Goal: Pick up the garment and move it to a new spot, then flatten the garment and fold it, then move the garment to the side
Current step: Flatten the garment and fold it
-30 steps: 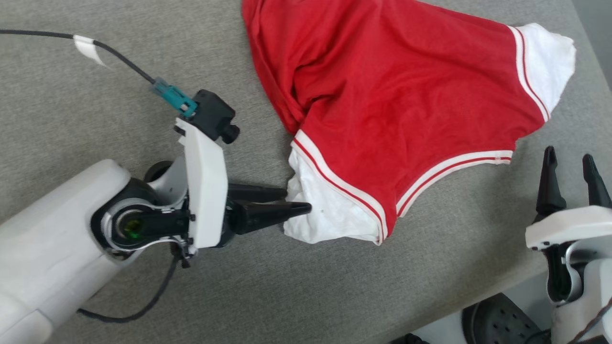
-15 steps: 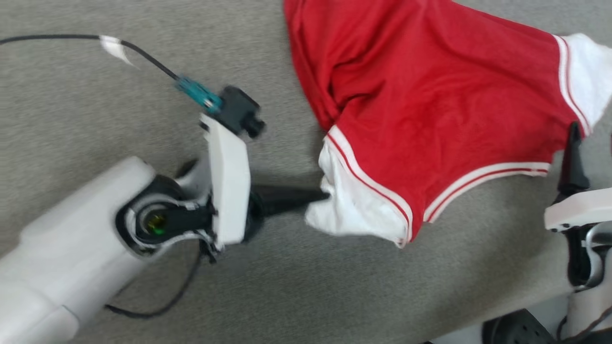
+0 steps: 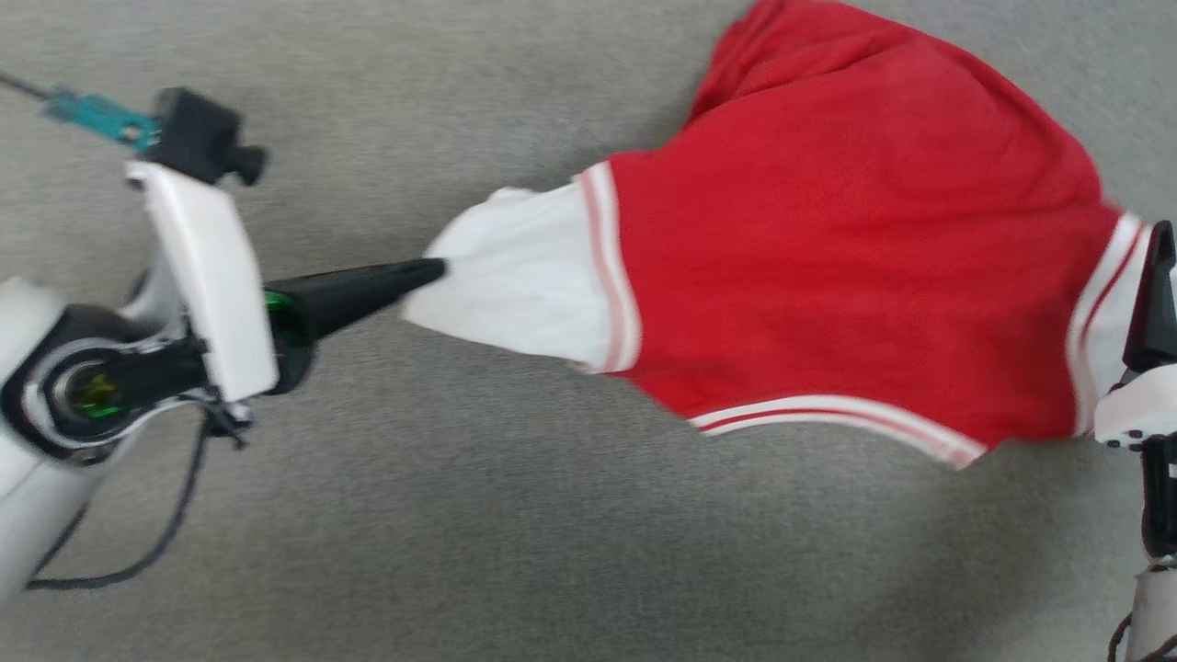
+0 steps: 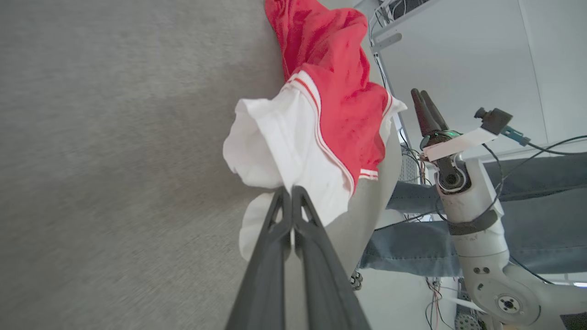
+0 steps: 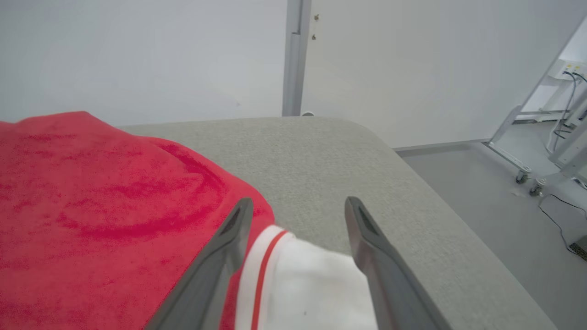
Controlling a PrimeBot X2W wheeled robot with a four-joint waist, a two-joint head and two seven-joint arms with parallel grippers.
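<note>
Toward table right edge: garment, red, stretched sideways. Left gripper: clamped on white sleeve end. Right gripper: fingers spread, astride the opposite sleeve, holding nothing. Advice: pinch that sleeve deep before lifting; raise both ends level.

PrimeBot X2W, close up: we note a left gripper w/ two long, tapering matt-black fingers. Behind it, a flat white plastic wrist plate carries a boxy black camera module, fed by a teal plug. A thin black cable trails off the glossy white left forearm shell; the black wrist joint ring glows green at centre. The right gripper has matching dark-grey fingers, slotted nr the tips. We also see a pale-grey right forearm, a black strap band & a round joint cap w/ small screws.
</note>
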